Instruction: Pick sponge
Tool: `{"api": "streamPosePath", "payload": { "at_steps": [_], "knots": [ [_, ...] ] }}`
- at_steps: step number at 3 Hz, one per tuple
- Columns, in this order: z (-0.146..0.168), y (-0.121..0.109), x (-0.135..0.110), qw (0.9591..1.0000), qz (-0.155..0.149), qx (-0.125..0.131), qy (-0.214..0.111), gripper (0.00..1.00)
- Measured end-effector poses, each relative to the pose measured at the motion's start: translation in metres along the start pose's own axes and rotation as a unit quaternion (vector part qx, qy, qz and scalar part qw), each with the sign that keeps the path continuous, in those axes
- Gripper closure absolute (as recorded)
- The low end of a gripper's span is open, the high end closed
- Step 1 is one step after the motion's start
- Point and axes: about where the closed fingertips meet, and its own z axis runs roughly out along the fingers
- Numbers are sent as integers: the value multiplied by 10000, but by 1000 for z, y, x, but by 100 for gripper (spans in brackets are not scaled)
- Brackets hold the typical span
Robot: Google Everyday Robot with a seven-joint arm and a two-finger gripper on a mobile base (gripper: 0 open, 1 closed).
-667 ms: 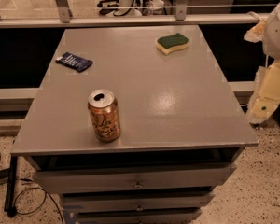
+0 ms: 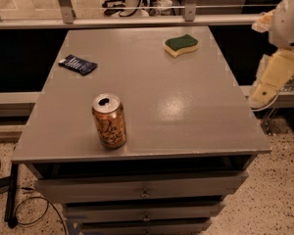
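Note:
The sponge, dark green on top over pale yellow foam, lies flat at the far right of the grey tabletop. My gripper, cream-coloured under the white arm, hangs off the table's right edge, pointing down. It is to the right of the sponge, nearer the camera, well apart from it, and holds nothing that I can see.
An orange drink can stands upright near the front left. A flat dark blue packet lies at the left edge. The table has drawers below its front. A rail and glass run behind it. Cables lie on the floor at left.
My gripper has moved a little left beside the table's right edge. The sponge, can and packet have not moved.

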Motion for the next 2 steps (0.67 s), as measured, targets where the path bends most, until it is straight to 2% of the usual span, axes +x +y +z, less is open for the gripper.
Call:
{"api": "streamPosePath", "payload": {
  "at_steps": [1, 2],
  "knots": [
    [38, -79, -4, 9969, 346, 285, -640, 0],
    [74, -142, -11, 9827, 1040, 369, -1485, 0]
  ]
}}
